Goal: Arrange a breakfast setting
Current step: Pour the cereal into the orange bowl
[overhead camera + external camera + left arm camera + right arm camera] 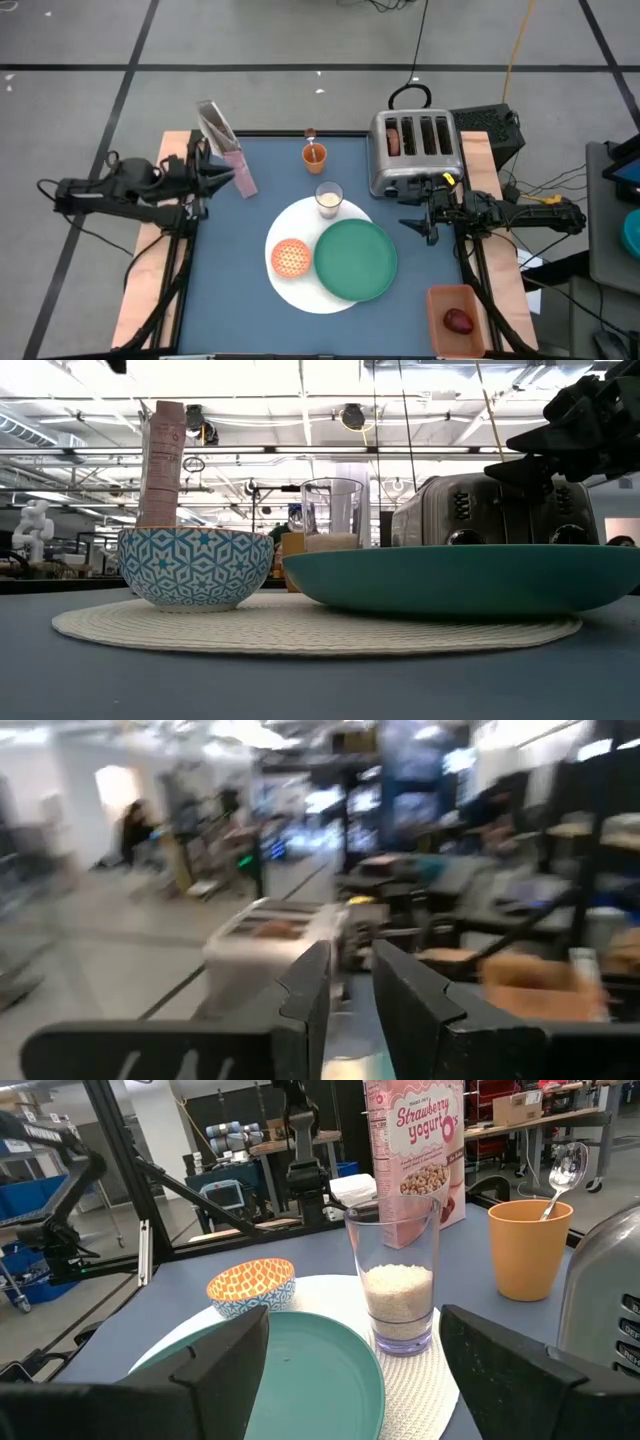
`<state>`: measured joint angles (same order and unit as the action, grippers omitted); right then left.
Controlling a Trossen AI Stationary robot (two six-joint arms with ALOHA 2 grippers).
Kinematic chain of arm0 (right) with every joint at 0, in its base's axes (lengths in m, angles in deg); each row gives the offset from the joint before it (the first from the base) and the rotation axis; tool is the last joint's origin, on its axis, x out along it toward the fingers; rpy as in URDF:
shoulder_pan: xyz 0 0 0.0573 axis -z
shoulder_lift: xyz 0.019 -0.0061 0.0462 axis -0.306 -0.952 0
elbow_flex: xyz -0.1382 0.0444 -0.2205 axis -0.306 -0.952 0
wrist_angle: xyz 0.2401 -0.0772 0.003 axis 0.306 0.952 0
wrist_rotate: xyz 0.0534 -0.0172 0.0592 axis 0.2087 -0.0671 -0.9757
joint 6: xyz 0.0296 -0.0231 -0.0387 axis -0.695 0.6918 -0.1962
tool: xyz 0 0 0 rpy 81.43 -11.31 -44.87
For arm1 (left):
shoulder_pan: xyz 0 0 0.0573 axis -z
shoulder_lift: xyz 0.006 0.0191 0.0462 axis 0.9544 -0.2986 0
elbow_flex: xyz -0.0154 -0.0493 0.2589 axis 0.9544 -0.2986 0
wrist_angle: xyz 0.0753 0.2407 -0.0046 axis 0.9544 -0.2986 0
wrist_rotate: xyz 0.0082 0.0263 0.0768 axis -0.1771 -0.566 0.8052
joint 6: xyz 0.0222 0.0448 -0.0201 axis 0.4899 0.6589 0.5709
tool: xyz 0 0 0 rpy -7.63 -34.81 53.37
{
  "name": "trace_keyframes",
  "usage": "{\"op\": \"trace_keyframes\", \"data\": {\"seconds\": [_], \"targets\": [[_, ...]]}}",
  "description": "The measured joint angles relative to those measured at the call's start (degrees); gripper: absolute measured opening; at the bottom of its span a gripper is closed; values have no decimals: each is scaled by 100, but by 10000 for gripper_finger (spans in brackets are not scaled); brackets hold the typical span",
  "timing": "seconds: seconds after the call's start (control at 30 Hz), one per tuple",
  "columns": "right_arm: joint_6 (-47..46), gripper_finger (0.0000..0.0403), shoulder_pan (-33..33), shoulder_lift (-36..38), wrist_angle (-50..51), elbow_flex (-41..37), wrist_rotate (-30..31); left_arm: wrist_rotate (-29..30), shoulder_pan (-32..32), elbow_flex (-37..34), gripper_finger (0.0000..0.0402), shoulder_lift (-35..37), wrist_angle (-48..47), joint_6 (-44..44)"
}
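The pink cereal box [228,150] stands upright at the table's far left. The orange cup [314,154] holds the spoon [562,1168]. The glass of pale grains, the patterned bowl [291,257] and the green plate [357,260] sit on the white round placemat [290,295]. The bagel [393,140] sticks in a toaster slot. The dark-red fruit [458,321] lies in the tan bin. My left gripper [232,177] is beside the box's near left side, its fingers [310,990] almost together. My right gripper [408,224] is open and empty, right of the green plate. My left gripper points level toward the table's right, with its tip next to the cereal box's near left side [243,180]. I cannot tell whether it touches the box. A pale strip shows in the narrow gap between the fingers, and I cannot tell what it is.
The silver toaster [415,150] stands at the far right, just beyond my right gripper. The tan bin [440,300] sits on the blue table at the near right. Bare blue table shows at the near left and between the box and the placemat.
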<state>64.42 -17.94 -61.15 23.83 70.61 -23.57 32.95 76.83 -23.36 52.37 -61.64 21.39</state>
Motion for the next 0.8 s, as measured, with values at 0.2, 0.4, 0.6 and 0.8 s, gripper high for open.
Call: {"op": "trace_keyframes", "data": {"seconds": [0.2,0.4,0.6,0.8], "targets": [[0,286,0,0,-1,0,0,239,0,1567,109,-968,-1552,-551],[0,286,0,0,0,0,0,758,-2,3005,189,-1905,-3500,-1236],[0,286,0,0,-1,0,0,1298,-250,4064,261,-2797,-5188,-1763],[0,286,0,0,-1,0,0,1261,-679,4780,273,-3432,-6273,-1805]]}}
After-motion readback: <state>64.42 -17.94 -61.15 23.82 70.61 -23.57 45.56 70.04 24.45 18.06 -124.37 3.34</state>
